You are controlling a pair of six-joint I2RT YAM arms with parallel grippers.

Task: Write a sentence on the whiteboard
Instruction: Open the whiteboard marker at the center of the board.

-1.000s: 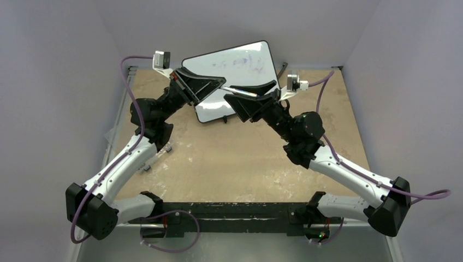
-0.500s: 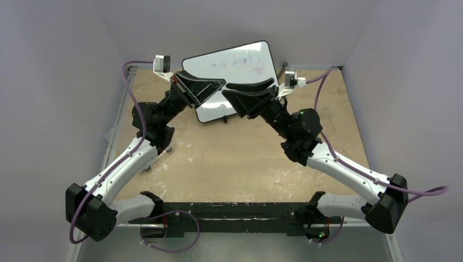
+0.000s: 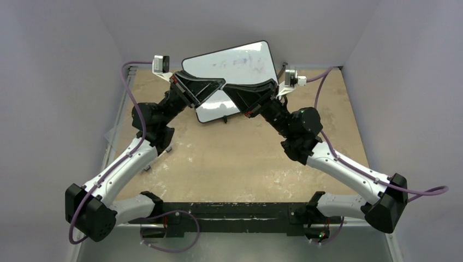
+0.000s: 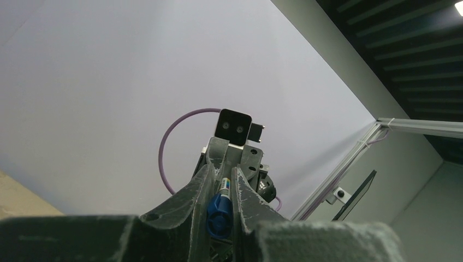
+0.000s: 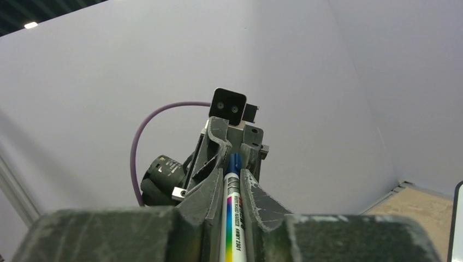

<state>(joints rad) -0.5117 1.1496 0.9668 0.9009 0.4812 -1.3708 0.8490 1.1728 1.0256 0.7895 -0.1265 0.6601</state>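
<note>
The whiteboard (image 3: 245, 54) leans tilted at the back of the table, and its edge shows at the far right of the right wrist view (image 5: 457, 218). It bears only faint smudged marks; the sentence is out of view. My two grippers meet tip to tip in front of its lower part. A whiteboard marker runs between them. The left gripper (image 3: 219, 83) (image 4: 223, 177) is shut on the marker's blue cap (image 4: 220, 210). The right gripper (image 3: 231, 87) (image 5: 233, 173) is shut on the white, rainbow-striped barrel (image 5: 233, 229).
The tan, scuffed tabletop (image 3: 229, 158) is boxed in by pale purple walls on three sides. A metal rail (image 3: 117, 125) runs along the left edge. Purple cables (image 3: 128, 76) loop off both wrists.
The right gripper stayed at the left gripper's tips and its jaws closed on the marker barrel. The left arm stayed where it was, still gripping the cap.
</note>
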